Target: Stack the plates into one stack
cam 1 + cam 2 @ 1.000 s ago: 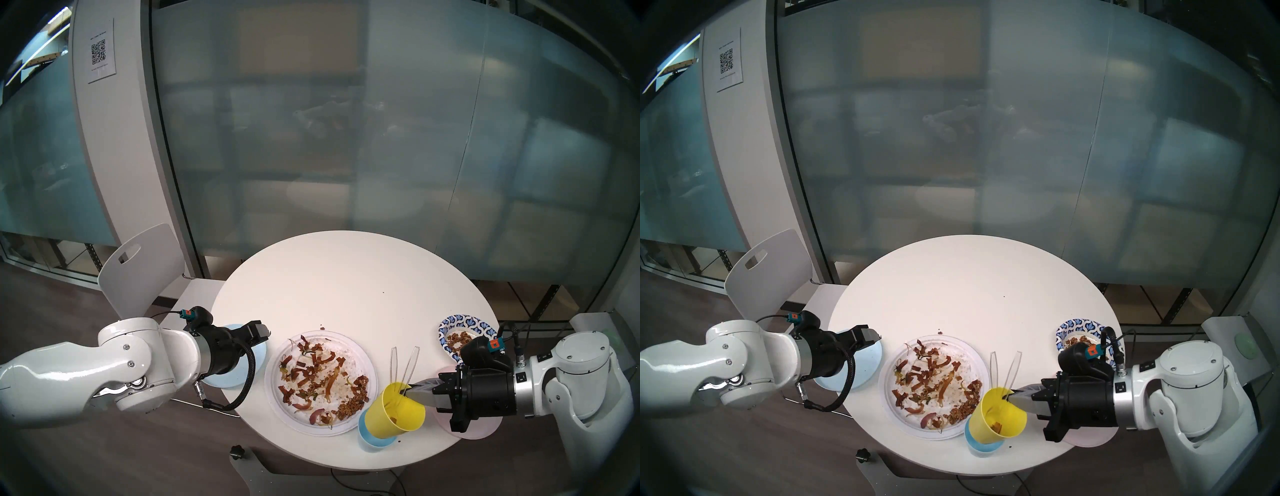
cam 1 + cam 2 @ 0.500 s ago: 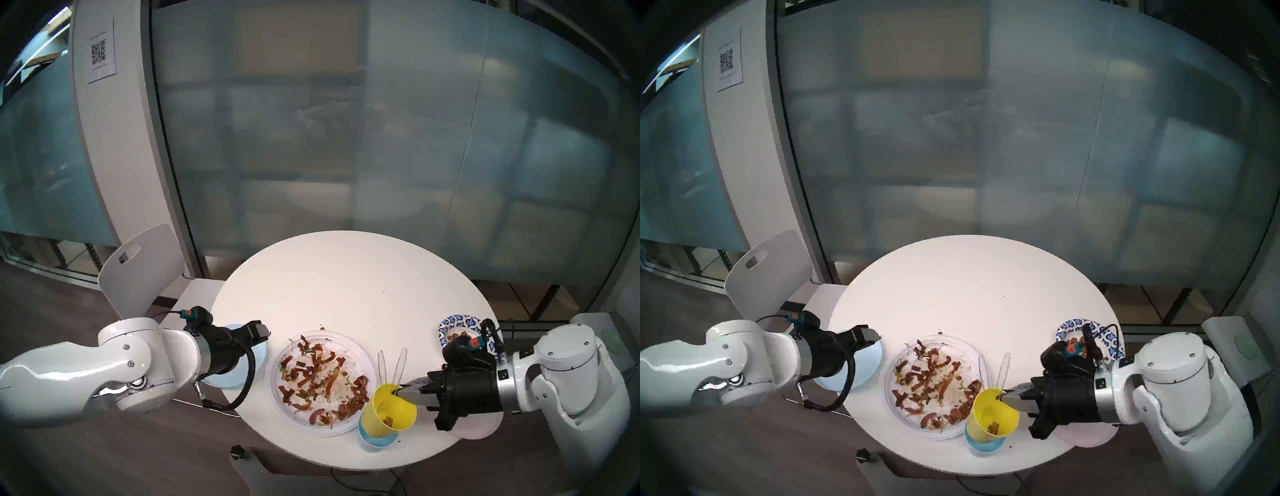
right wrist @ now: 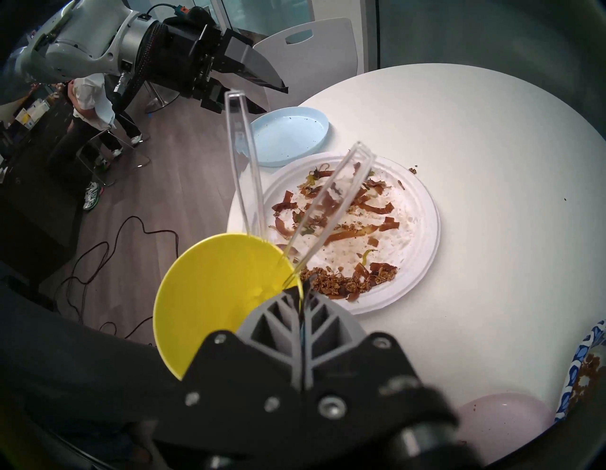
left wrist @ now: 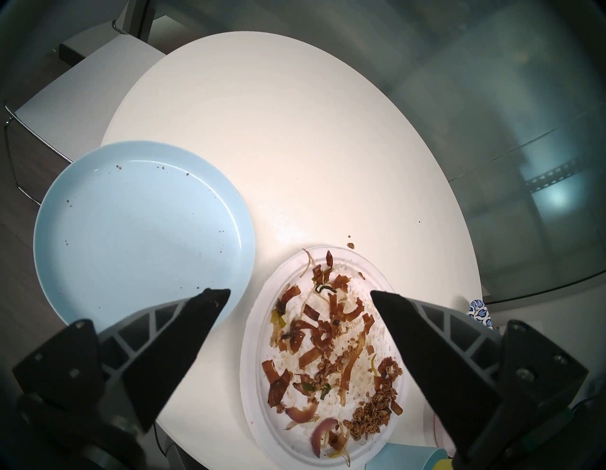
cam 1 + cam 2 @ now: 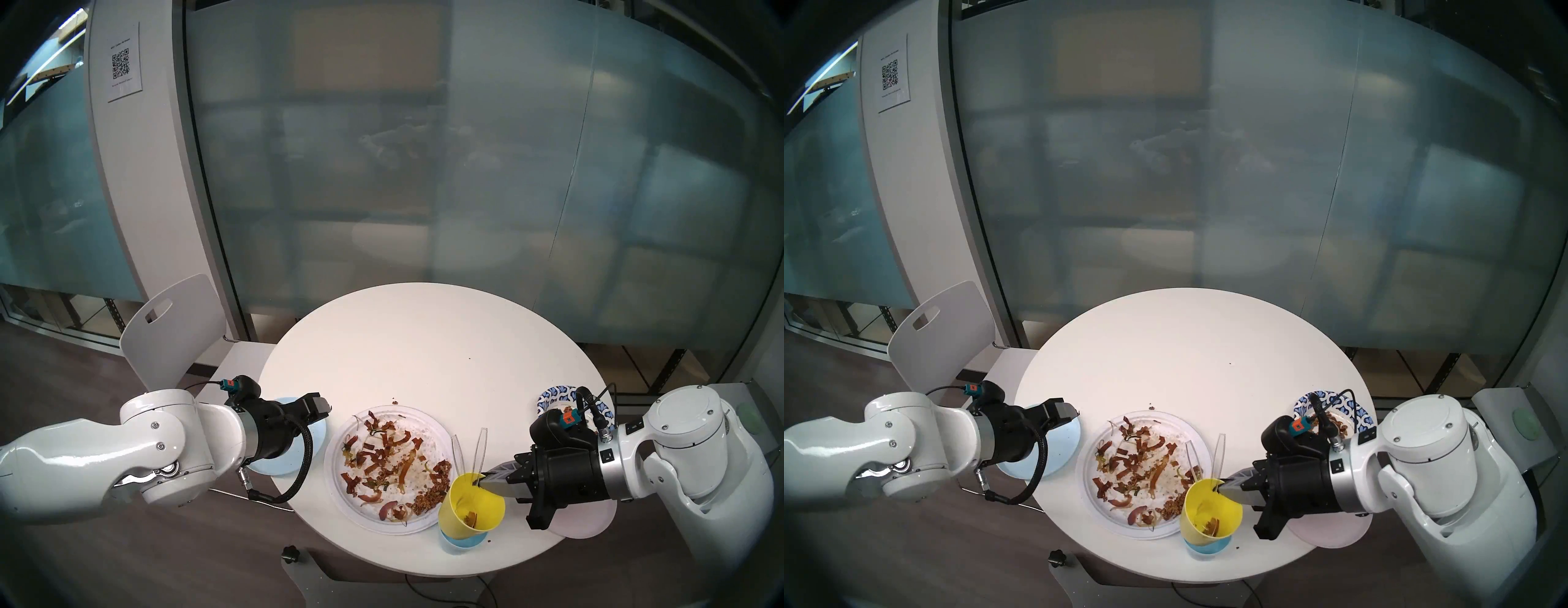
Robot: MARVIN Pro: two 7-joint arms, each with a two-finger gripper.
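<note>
The large white plate (image 5: pixel 429 436), strewn with food scraps, lies at the table's middle front. The light blue plate (image 4: pixel 141 226) lies left of it, under my open left gripper (image 4: pixel 300 295), which hovers empty above it. The patterned blue-white plate (image 5: pixel 553 395) and the pale pink plate (image 5: pixel 592 523) lie at the right, partly hidden by my right arm. My right gripper (image 3: pixel 303 288) is shut on the rim of the tilted yellow cup (image 5: pixel 471 509), whose base is at the mouth of the light blue cup (image 5: pixel 462 544). No plate lies on another.
Two clear plastic utensils (image 3: pixel 246 164) stick up out of the yellow cup. The round white table (image 5: pixel 424 339) has crumbs near the white plate. A white chair (image 5: pixel 169 327) stands at the back left. Cables lie on the floor.
My right gripper has carried the yellow cup with the utensils to the left, over the light blue cup and closer to the white plate. The left arm has not moved.
</note>
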